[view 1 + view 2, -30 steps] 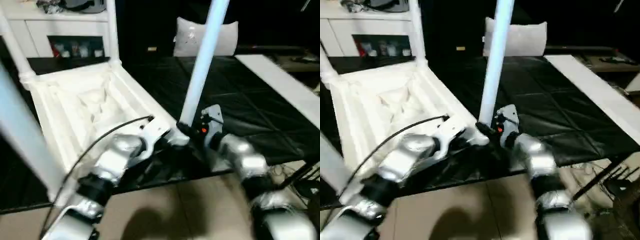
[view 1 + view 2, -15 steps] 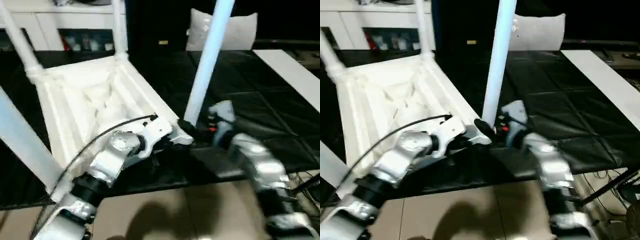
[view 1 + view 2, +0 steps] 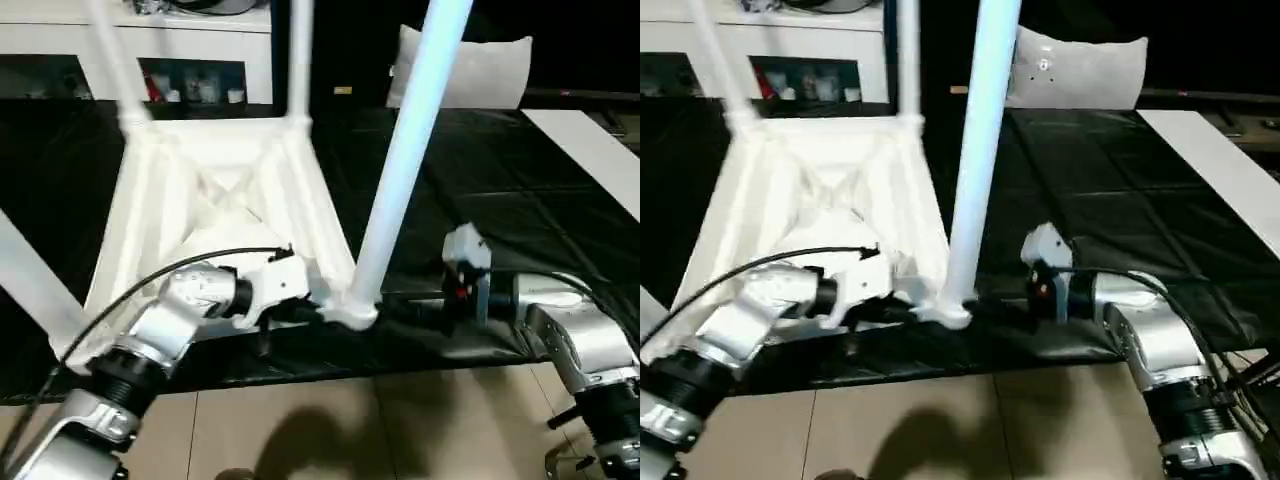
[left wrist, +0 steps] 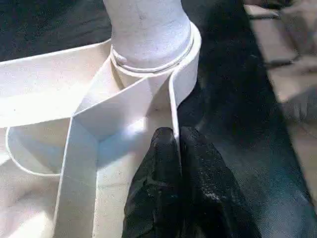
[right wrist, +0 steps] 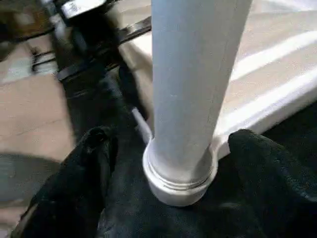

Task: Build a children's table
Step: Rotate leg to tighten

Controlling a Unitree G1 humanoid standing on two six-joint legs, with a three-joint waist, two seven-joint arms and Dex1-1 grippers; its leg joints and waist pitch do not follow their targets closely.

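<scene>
White ribbed table top (image 3: 215,190), white leg (image 3: 400,165), black pincer fingers (image 4: 171,183)

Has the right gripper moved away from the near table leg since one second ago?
No. The right gripper, earlier against the leg at its socket, still sits at the leg's foot, fingers open.

Landmark: near corner socket (image 3: 348,312) of the upturned white plastic ribbed table top (image 3: 215,205).
- Socket: filled by 1 upright white tapered leg (image 3: 400,160).
- Robot's left side: left gripper (image 4: 177,148), fingers pressed together against a rib.
- Right side: right gripper (image 5: 163,163), fingers spread, flanking the leg.
- Beyond: bare black padded mat (image 3: 500,220), open passage.
</scene>
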